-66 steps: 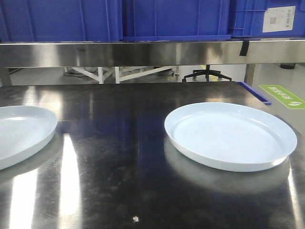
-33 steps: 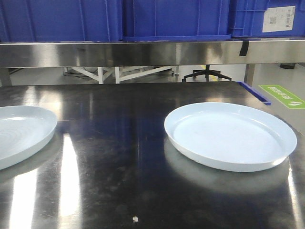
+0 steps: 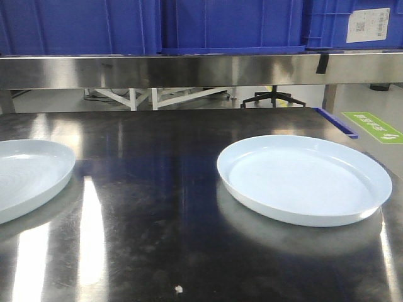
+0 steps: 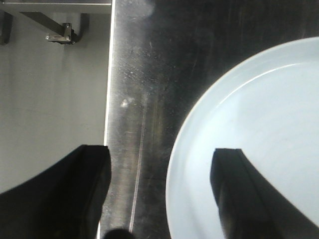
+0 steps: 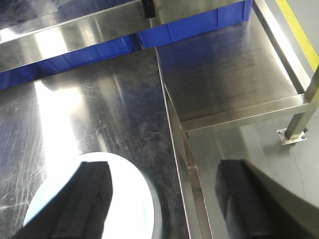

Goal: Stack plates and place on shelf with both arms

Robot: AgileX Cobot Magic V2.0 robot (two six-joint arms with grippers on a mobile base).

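Evidently rigid, glossy, slippery, breakable: left plate (image 3: 28, 173), right plate (image 3: 302, 179). Pinch at raised rim; left gripper (image 4: 162, 191) spread, astride rim; right gripper (image 5: 167, 204) spread, empty.

On the table (image 3: 157, 207) I see one plate (image 3: 25, 176) at its left edge and the other plate (image 3: 302, 179) toward its right side, well apart. Above the table's far edge, a shelf (image 3: 189, 69) carries bins (image 3: 233, 25).
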